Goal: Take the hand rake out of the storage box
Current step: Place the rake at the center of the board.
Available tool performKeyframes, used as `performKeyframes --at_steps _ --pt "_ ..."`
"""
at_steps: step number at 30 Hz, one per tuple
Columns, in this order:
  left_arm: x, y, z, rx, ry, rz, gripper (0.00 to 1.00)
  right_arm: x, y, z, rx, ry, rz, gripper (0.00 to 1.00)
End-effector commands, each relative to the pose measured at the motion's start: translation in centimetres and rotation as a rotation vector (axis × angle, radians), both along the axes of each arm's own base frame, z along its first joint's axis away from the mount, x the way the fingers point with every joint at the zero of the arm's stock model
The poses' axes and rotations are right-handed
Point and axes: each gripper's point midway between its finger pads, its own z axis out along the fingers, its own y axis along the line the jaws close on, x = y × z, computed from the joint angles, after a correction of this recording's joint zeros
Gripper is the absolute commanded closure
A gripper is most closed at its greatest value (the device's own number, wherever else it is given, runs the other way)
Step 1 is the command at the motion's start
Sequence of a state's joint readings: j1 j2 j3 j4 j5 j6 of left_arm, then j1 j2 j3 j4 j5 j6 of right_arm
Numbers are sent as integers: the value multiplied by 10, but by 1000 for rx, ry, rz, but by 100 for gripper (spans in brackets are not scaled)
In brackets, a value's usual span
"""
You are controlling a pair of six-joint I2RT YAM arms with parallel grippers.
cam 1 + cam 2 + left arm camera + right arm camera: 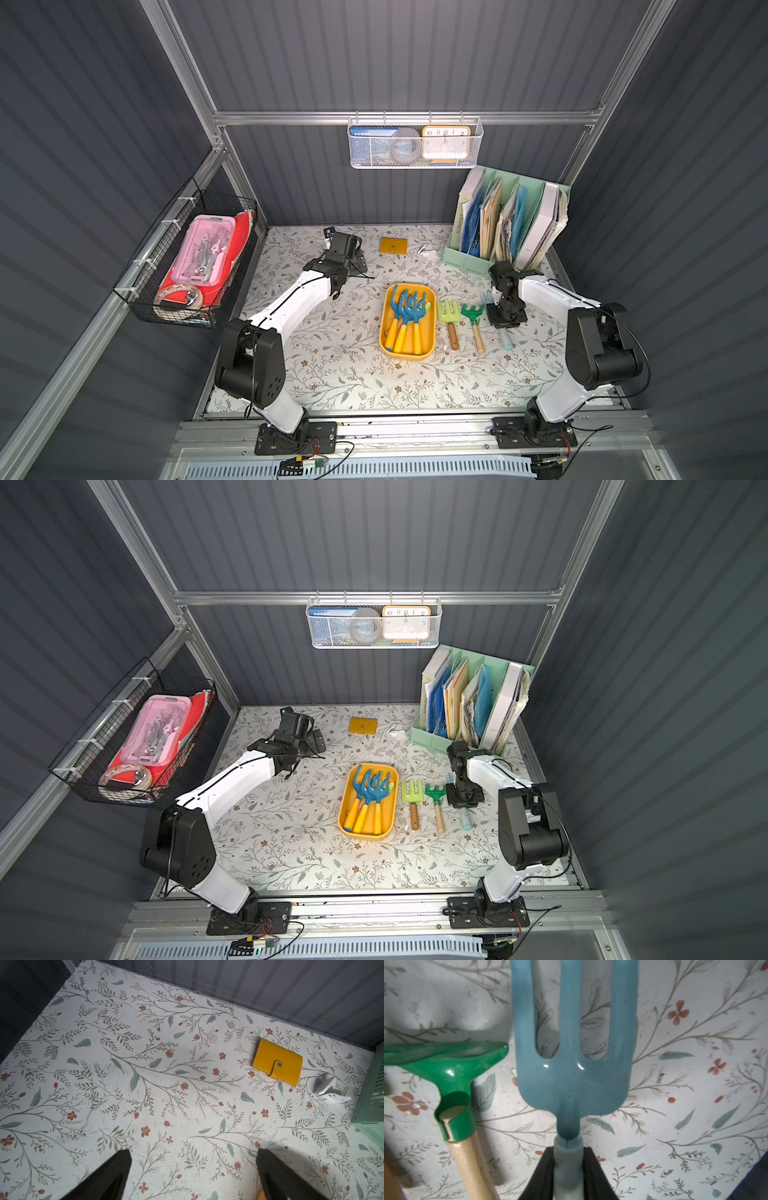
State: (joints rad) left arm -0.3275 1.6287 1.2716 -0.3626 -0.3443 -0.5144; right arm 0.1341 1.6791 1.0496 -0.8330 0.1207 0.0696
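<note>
R hand [568, 1159] is pinching pale-blue rake [572, 1084] at neck, tines pointing away, alongside green rake [452, 1068], outside storage box [409, 356]; L hand [193, 1151] is sitting spread, well apart.

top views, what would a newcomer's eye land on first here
The shallow mustard-yellow plastic tub at the table's centre stands out, packed with blue-headed, yellow-handled toy garden tools. Just to its right, the right gripper is shut on the handle of a pale blue three-tined plastic hand rake, beside a dark green wooden-handled rake. The left gripper hangs open near the back wall.
</note>
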Motion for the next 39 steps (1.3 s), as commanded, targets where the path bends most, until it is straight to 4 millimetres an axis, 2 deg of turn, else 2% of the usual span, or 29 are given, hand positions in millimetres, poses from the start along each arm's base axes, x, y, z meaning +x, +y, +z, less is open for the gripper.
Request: performKeyframes --at_steps 1,18,23,30,37,39 --pt "2 2 16 5 -28 -10 0 4 2 -2 15 -7 -6 85" --pt "11 2 31 16 -45 -9 0 1 3 -27 16 59 -6 76" --pt "10 2 32 14 -47 -10 0 1 4 -27 18 56 -6 68" --pt "11 2 36 11 -53 -12 0 2 4 -23 20 41 -8 65" --pt "11 1 34 34 -52 -30 0 7 3 -9 19 -12 -14 63" --pt "11 -4 30 18 -41 -53 0 11 5 -3 34 -41 -22 61"
